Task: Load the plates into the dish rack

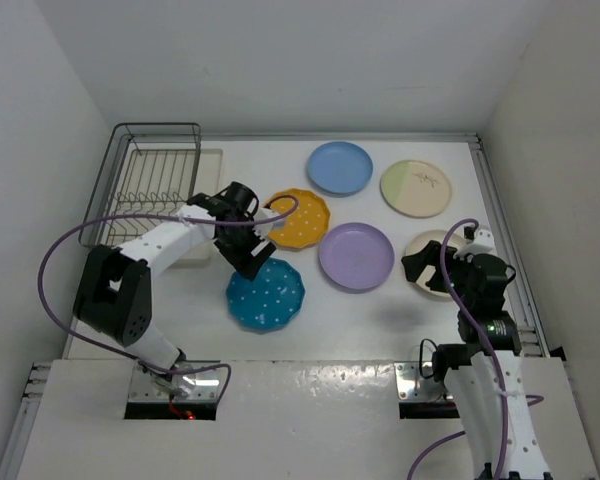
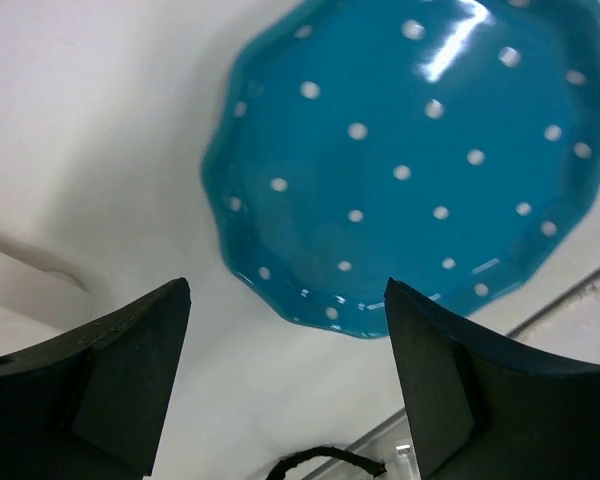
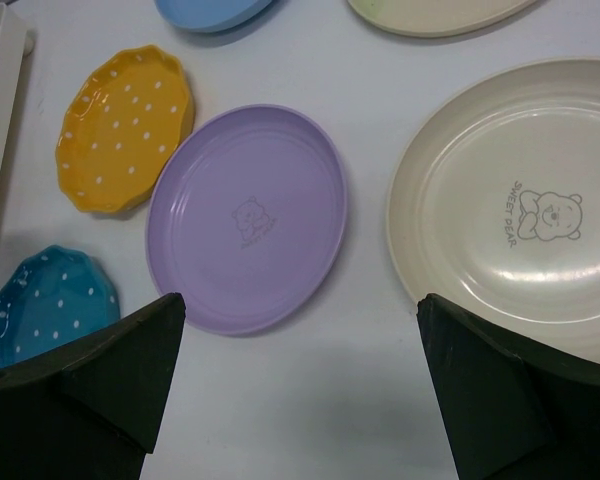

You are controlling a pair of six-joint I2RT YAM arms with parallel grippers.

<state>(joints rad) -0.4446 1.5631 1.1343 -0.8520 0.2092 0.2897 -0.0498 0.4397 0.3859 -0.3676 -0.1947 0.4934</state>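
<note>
Plates [image 1: 340, 167] lie flat on the white table [image 1: 380, 320], all six to the right of the dish rack [image 1: 155, 180].
Left gripper [image 2: 285, 300] hangs above the teal dotted plate's [image 2: 410, 160] rim, jaws spread and empty. Right gripper [image 3: 300, 310], jaws spread wide and empty, hovers between the lavender plate [image 3: 245, 220] and the plain cream plate [image 3: 520, 210].

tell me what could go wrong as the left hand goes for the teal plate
The teal plate lies flat, so the open left hand may slip off its scalloped rim or shove it toward the nearby orange plate. The purple cable loops by the dish rack and might snag on it.
</note>
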